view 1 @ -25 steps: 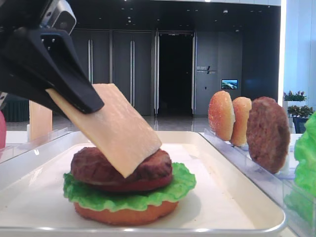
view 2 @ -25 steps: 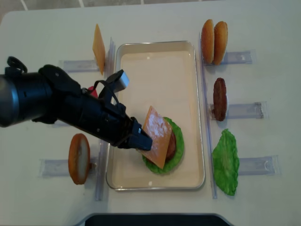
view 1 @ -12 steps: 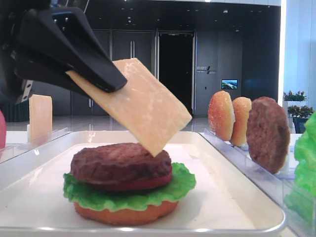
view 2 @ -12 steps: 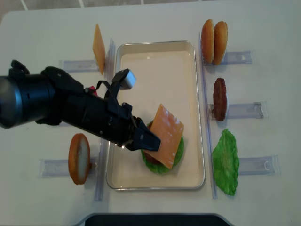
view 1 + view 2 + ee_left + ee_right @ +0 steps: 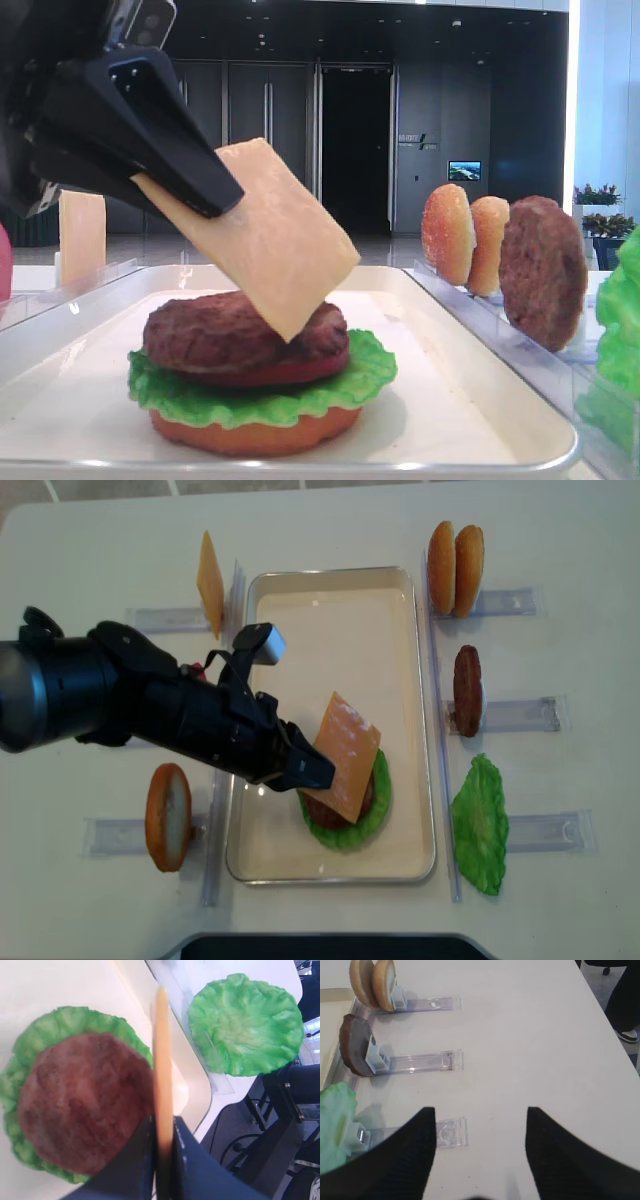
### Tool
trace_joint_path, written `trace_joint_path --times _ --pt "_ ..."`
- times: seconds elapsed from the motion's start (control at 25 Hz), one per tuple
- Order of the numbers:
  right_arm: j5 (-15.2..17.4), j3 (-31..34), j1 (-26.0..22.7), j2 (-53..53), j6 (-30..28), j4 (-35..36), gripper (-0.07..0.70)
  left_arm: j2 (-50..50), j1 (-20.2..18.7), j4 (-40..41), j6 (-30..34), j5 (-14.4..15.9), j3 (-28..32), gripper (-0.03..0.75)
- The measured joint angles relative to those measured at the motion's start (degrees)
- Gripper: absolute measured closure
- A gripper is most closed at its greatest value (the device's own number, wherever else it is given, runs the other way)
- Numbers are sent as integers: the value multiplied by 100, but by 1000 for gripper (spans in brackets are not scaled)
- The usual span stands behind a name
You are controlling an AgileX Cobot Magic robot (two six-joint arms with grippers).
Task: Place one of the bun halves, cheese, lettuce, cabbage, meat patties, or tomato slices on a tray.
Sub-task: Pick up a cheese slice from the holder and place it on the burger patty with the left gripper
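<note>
No writing or brand is showing legibly on any item; a small wall sign and a lit screen in the background of the low view are too small to read.

The left pincer (image 5: 305, 772) is clamping tight on one edge of the cheese (image 5: 345, 756), a thin flat square slice, pale yellow-orange and faintly dusted. The slice is tilting down from the black tapered fingers (image 5: 170, 160), its lower corner sitting at the meat patty (image 5: 240, 332); whether it is touching is hard to tell. In the left wrist view the cheese is appearing edge-on between the two fingers.

The right pincer (image 5: 479, 1152) is hanging wide apart over the white surface (image 5: 530, 1035), gripping nothing.

The patty, a thick, grainy, dark-brown disc, is lying on a red tomato slice (image 5: 275, 374), which is resting on ruffled green lettuce (image 5: 255, 400) over a smooth orange bun half (image 5: 255, 434). This stack is sitting in the glossy cream tray (image 5: 340, 610).

Clear plastic racks (image 5: 520, 714) beside the tray are propping up two speckled buns (image 5: 455, 568), a spare patty (image 5: 466, 690), another cheese slice (image 5: 209, 583) and a bun half (image 5: 168, 816); a lettuce leaf (image 5: 481, 823) is propped up in a rack to the tray's right.
</note>
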Motion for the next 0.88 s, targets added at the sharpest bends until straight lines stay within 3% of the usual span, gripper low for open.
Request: trace_joint_path --times 0.52,0.6,0.88 --pt "0 0 0 0 0 0 220 0 0 -19 -435 -222 237 677" --pt "0 0 0 0 0 0 220 0 0 -19 -568 -229 237 647" --pt "0 0 0 0 0 0 220 0 0 137 -916 -532 242 230"
